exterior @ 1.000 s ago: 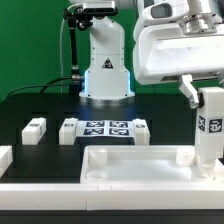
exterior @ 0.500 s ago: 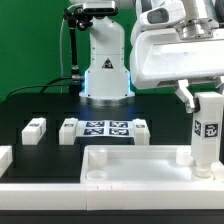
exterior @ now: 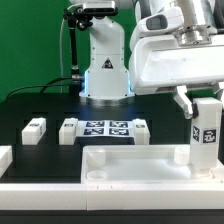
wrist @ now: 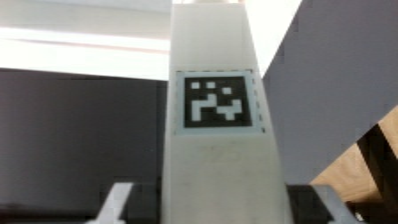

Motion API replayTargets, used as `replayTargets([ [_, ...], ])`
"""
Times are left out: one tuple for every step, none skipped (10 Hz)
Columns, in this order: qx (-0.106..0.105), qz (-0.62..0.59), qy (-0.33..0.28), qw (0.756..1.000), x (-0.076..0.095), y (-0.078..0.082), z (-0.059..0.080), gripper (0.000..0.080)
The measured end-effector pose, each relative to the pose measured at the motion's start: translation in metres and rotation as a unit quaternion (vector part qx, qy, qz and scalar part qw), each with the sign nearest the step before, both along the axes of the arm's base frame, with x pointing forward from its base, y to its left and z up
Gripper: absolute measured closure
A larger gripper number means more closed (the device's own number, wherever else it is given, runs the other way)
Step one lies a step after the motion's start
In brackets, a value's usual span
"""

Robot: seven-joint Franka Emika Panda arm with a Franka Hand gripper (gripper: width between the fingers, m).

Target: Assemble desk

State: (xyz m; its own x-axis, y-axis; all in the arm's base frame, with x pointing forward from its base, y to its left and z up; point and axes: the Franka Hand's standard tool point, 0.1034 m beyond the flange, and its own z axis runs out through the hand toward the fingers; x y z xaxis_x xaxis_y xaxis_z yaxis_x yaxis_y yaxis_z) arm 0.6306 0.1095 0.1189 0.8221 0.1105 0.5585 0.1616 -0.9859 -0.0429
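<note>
Three small white pieces lie loose on the black desk [exterior: 20, 105], at the exterior view's left and centre.

- Far left, front: low white rail [exterior: 5, 157], cut off by the frame edge.
- Loose leg [exterior: 35, 127]: short, square, lying flat, tags on its top and right side faces. Well apart from everything else.
- Marker board [exterior: 104, 129]: flat on the desk, four tags. The left block [exterior: 68, 130] sits at one end and the right block [exterior: 141, 127] at the other. Too small to tell whether they touch the board or lie just beside it.
- Robot base [exterior: 105, 65]: behind the board, blue light lit.
- Tabletop panel [exterior: 120, 152]: flat at the front, rim up, running from centre to the exterior view's right, where the frame cuts it off.
- Held leg [exterior: 205, 135]: upright at the panel's right end, tag facing the camera.

Jaws: clamped narrow on the held leg's upper part. In the exterior view one finger [exterior: 186, 96] shows against the leg's left face. The other shows partly at the leg's right, cut off by the frame edge.

In the wrist view the held leg [wrist: 217, 150] fills the centre, and its tag [wrist: 217, 103] is sharp enough to read as a pattern. Grey fingers [wrist: 118, 204] flank it, blurred.

The leg's lower end meets the panel near the corner. Cannot tell whether it sits in a socket or only rests on the rim.
</note>
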Motion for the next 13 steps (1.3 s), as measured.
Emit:
replayTargets([
  [0.000, 0.000, 0.002, 1.000, -0.0013, -0.0001, -0.0040, 0.0509],
  [0.000, -0.001, 0.000, 1.000, -0.0014, -0.0002, -0.0063, 0.0509],
  [0.000, -0.001, -0.004, 1.000, -0.0010, -0.0001, -0.0064, 0.0509],
  [0.000, -0.002, -0.013, 1.000, -0.0003, 0.0001, -0.0062, 0.0509],
  [0.000, -0.002, -0.017, 1.000, -0.0004, 0.0004, -0.0060, 0.0509],
  [0.000, -0.002, -0.017, 1.000, -0.0004, 0.0002, -0.0059, 0.0509],
  [0.000, -0.002, -0.017, 1.000, -0.0004, 0.0000, -0.0058, 0.0500],
  [0.000, -0.002, -0.017, 1.000, -0.0004, 0.0000, -0.0060, 0.0500],
  [0.000, -0.002, -0.017, 1.000, -0.0004, 0.0000, -0.0060, 0.0290],
  [0.000, -0.002, -0.017, 1.000, -0.0004, 0.0000, -0.0060, 0.0290],
  [0.000, -0.002, -0.017, 1.000, -0.0004, 0.0000, -0.0060, 0.0178],
  [0.000, -0.002, -0.017, 1.000, -0.0004, 0.0000, -0.0060, 0.0158],
  [0.000, -0.002, -0.017, 1.000, -0.0005, 0.0000, -0.0061, 0.0158],
])
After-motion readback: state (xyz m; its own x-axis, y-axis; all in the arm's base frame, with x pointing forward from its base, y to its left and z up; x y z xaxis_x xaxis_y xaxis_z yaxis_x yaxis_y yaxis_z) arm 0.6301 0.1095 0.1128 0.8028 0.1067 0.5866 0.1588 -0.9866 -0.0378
